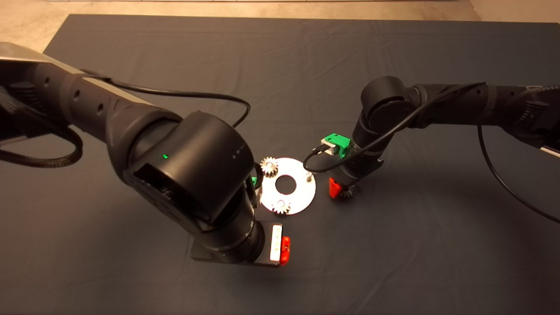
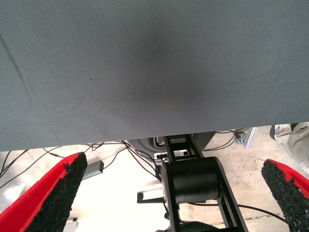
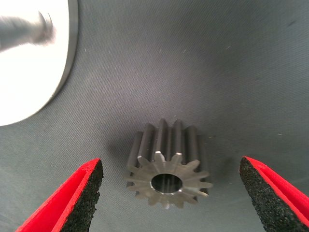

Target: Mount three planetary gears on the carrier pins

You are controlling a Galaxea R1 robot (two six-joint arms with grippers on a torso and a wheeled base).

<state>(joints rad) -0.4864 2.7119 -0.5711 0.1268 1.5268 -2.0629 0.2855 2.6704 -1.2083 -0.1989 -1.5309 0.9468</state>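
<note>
The left hand (image 2: 174, 193) is hanging over the near part of the mat (image 1: 393, 262), just left of the white disc (image 1: 302, 192), its fingers spread wide and holding nothing. On the disc, two planetary gears are sitting on pins, one at the far left rim (image 1: 269, 166) and one at the near rim (image 1: 281, 206); a third pin (image 1: 309, 176) is standing bare. Just right of the disc, the right hand (image 3: 171, 193) is straddling the third gear (image 3: 169, 164), fingers apart on both sides, the gear resting on the mat.
</note>
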